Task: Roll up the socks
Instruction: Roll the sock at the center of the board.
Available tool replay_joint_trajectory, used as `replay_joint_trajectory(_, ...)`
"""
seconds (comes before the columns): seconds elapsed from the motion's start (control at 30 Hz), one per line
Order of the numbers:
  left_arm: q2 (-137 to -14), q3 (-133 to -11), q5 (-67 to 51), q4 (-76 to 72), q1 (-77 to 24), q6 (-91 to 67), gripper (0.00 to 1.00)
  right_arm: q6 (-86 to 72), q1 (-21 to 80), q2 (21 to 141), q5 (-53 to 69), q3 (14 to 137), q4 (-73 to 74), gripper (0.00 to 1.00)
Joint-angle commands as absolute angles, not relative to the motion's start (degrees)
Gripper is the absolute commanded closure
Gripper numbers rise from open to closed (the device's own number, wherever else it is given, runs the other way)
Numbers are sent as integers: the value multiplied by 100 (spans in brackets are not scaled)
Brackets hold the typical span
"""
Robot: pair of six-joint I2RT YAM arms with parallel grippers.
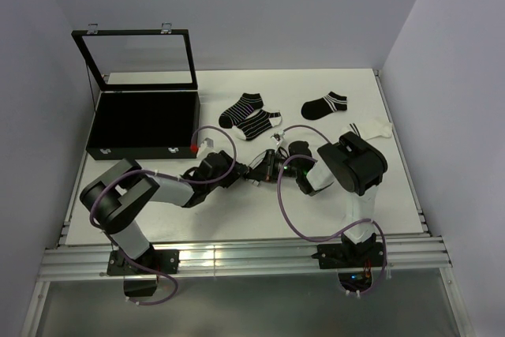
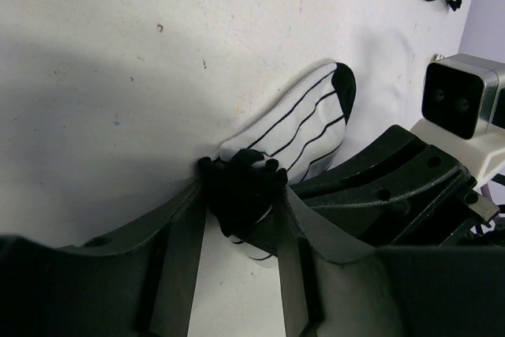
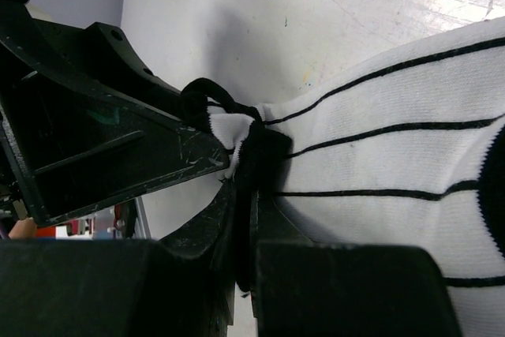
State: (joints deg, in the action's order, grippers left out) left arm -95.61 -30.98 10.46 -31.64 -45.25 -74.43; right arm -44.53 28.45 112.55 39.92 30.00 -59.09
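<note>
The white striped sock [image 2: 300,128] lies on the table [image 1: 158,219], in the middle, between the two arms. Its long side points away from the left gripper [image 2: 241,187], up and to the right in the left wrist view. The black toe is at the far end and lies flat and free. The near end is bunched into a small dark lump.

Both grippers meet at that lump. The left gripper is about half closed, and its fingers [image 2: 188,226] are still closing around the lump. It is not a hold yet. The right gripper [image 3: 248,187] is pinched tight on the black edge of the same sock.

So a roll would probably have to travel from the lump toward the toe. Both arms are equally near.

The other socks [image 1: 251,116] lie farther back, two of them touching.
</note>
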Motion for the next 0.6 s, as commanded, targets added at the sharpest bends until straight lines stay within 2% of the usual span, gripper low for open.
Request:
replay_joint_trajectory(0.0,-9791,-3217,1239,-2716,-4553,-7418,57,-4096,2839,11285,3771,2988,-5116,100)
replay_joint_trajectory(0.27,-10055,-3463,1248,-2233,-4553,-7462,72,-3824,2848,11154,3736,3041,-4747,98)
replay_joint_trajectory(0.4,-10072,-3559,1283,-1899,-4553,-7471,88,-3586,2874,10987,3586,3093,-4370,96)
replay_joint_trajectory(0.5,-10107,-3682,1310,-1548,-4553,-7471,99,-3350,2900,10811,3428,3111,-4131,93)
replay_joint_trajectory(0.57,-10125,-3752,1327,-1372,-4553,-7444,100,-3165,2918,10565,3245,3111,-3860,86)
